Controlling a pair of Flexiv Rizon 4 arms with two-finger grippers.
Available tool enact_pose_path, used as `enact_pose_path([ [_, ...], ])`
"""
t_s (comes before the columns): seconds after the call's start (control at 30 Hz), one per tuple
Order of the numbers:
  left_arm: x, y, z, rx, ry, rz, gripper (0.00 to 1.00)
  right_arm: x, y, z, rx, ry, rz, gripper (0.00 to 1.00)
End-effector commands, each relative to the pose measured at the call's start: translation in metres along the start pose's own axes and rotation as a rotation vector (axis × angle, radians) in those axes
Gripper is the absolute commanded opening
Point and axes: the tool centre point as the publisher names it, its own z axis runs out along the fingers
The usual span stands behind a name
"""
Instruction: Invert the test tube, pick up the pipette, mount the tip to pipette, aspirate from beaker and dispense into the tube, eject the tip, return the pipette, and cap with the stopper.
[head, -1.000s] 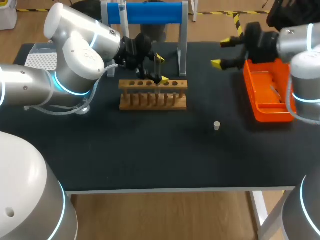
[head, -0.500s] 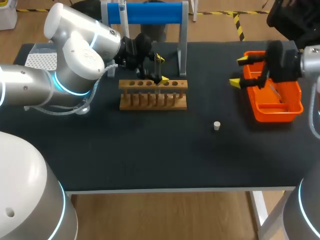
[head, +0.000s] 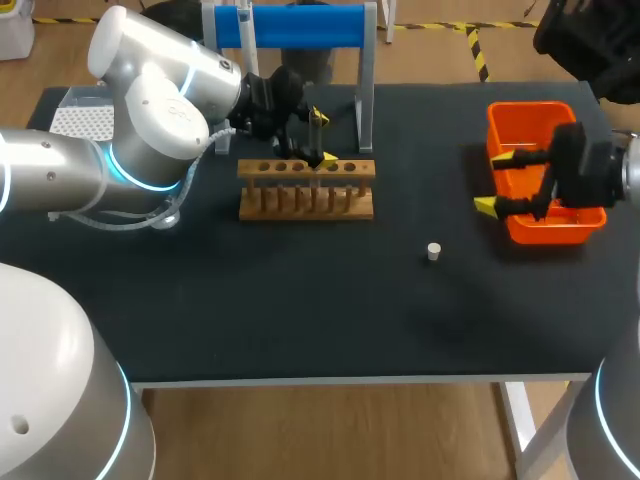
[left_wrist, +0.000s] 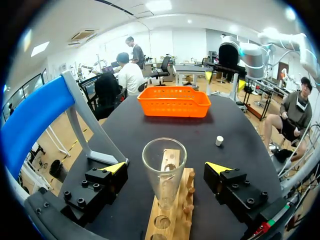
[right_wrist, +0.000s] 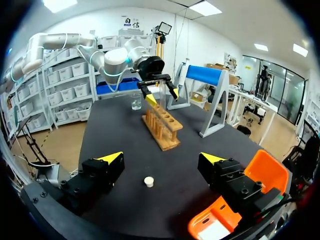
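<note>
Left hand (left_wrist: 167, 167) is wide open around the test tube (left_wrist: 164, 182) standing in the wooden rack (left_wrist: 172, 220), right hand (head: 495, 182) open and empty by the orange tray (head: 530, 115), so I'd guess an off-centre squeeze could tip or crack the tube.

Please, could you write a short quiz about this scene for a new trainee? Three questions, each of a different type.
1. True or false: the right end effector holds the stopper.
2. Where is the test tube? A upright in the wooden rack; B lying on its side; C in the right end effector.
3. Do the fingers of the left end effector touch the test tube?
Key: 1 false; 2 A; 3 no.
</note>
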Motion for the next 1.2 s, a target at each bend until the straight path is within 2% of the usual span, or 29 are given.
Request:
enact_pose_path([
  [0.03,-0.001,0.001,0.000,0.002,0.002,0.001,1.00,0.018,-0.010,-0.002,0.008,-0.012,0.005,1.00],
  [0.37,-0.001,0.001,0.000,0.002,0.002,0.001,1.00,0.039,-0.031,0.006,0.010,0.002,0.025,1.00],
  [0.67,-0.001,0.001,0.000,0.002,0.002,0.001,1.00,0.041,-0.053,0.015,0.028,-0.023,0.046,1.00],
  [1.2,-0.001,0.001,0.000,0.002,0.002,0.001,1.00,0.040,-0.073,0.029,0.050,-0.018,0.066,1.00],
])
